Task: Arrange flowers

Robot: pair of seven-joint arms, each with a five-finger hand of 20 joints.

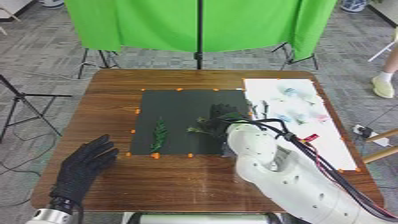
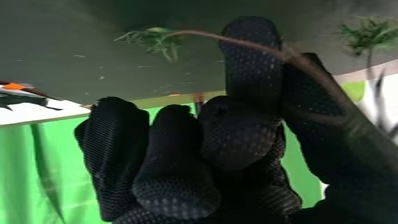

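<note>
The left hand is at the near left of the wooden table, open, its fingers loosely extended, with nothing in its grasp. Just to its right, a little farther from the robot, a feathery green frond lies lengthwise on the dark mat, apart from that hand. Orange tabs dot the mat's edges.

Farther right, beside the right hand and on its left, green tufts spread over the mat. The right hand is over the mat's right part, mostly curled, with its forefinger reaching out close to the thumb. In the right wrist view, a brown-stemmed sprig is in its hold, the stem crossing the forefinger and thumb and bending past them, with a leafy green tuft at the end beyond the forefinger. Another green tuft is beyond the thumb, on a thin stem; I cannot tell whether it belongs to the same sprig.

To the right of the right hand is a white sheet. On it are a pale blue bloom and, nearer the robot, a pinkish bloom, both apart from the hand.
</note>
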